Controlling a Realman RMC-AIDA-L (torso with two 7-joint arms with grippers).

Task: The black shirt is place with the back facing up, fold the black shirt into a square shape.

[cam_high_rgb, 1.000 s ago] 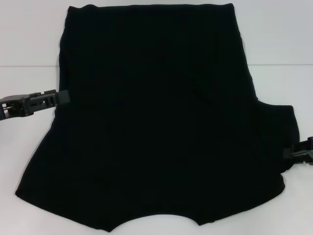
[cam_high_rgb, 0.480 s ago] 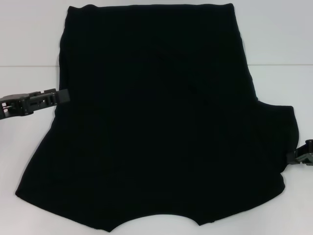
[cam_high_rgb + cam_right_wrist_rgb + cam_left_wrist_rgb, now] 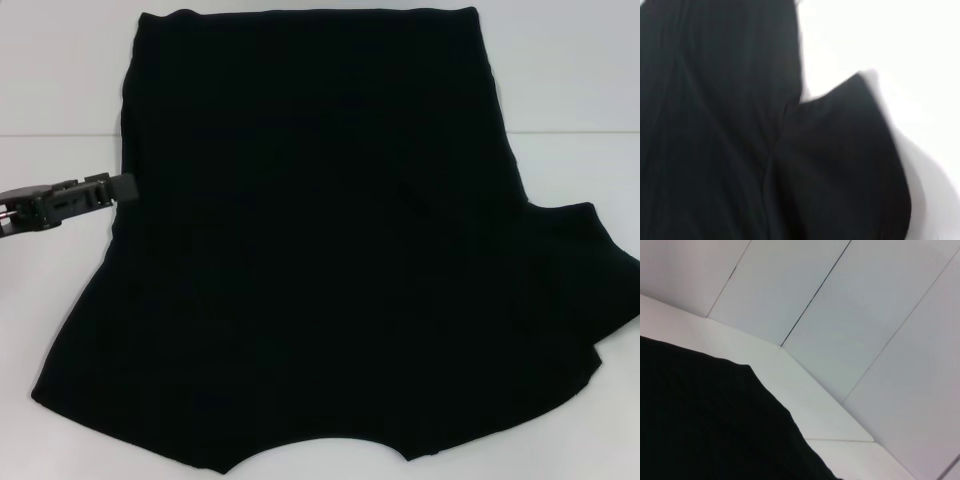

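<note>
Black shirt (image 3: 320, 240) lies spread flat on your white worktop (image 3: 60, 80), covering most of it from the far edge to the near edge, plain side up with no lettering showing. One sleeve (image 3: 585, 285) fans out toward the worktop's right edge, held up by your right hand. Your left hand (image 3: 122, 187) sits at the shirt's left edge, about midway along the worktop's left side, its tip touching or just beside the cloth; it is not gripping fabric, but you cannot tell whether it is wide or narrow. Your right hand is out of sight, its wrist camera looking down on the sleeve.
</note>
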